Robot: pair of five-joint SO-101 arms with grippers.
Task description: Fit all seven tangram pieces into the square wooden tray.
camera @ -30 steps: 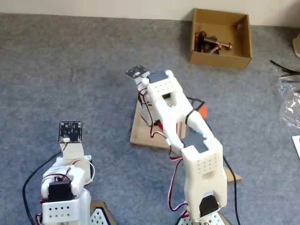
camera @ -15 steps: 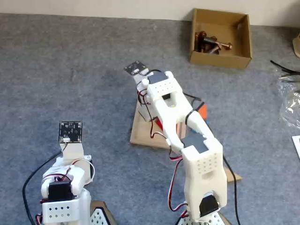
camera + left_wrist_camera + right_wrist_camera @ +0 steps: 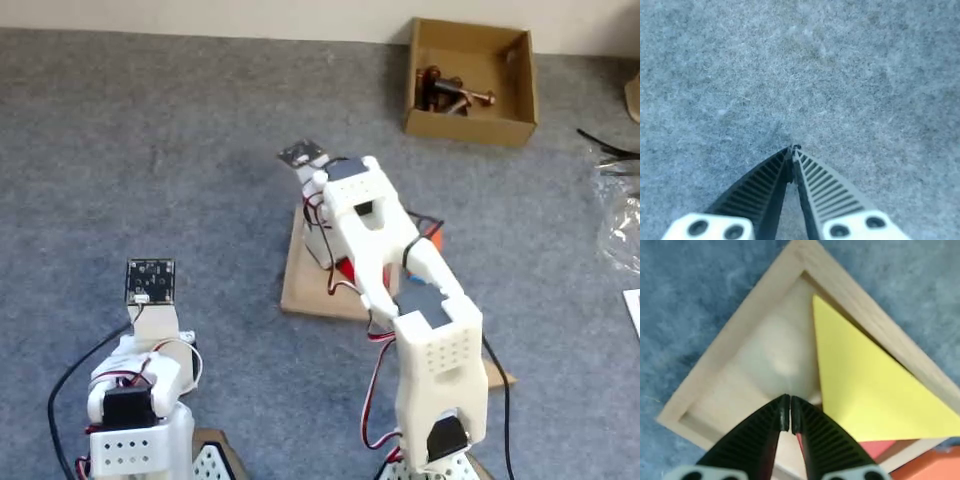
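Note:
The square wooden tray (image 3: 300,285) lies mid-table, largely covered by my right arm. In the right wrist view a yellow triangle piece (image 3: 865,390) lies flat inside the tray (image 3: 725,355) against one wall, with a red piece (image 3: 877,447) and an orange piece (image 3: 935,465) showing at the edge. My right gripper (image 3: 790,412) is shut and empty, just over the bare tray floor beside the yellow triangle. Red (image 3: 345,268) and orange (image 3: 432,238) bits peek out beside the arm from above. My left gripper (image 3: 791,150) is shut over bare grey carpet at the near left.
A cardboard box (image 3: 470,82) with brown metal parts stands at the back right. Clear plastic wrap (image 3: 620,220) and cables lie at the right edge. Grey carpet (image 3: 150,150) covers the table.
My right arm has shifted slightly to the right and toward the near side over the tray. The left arm has not moved.

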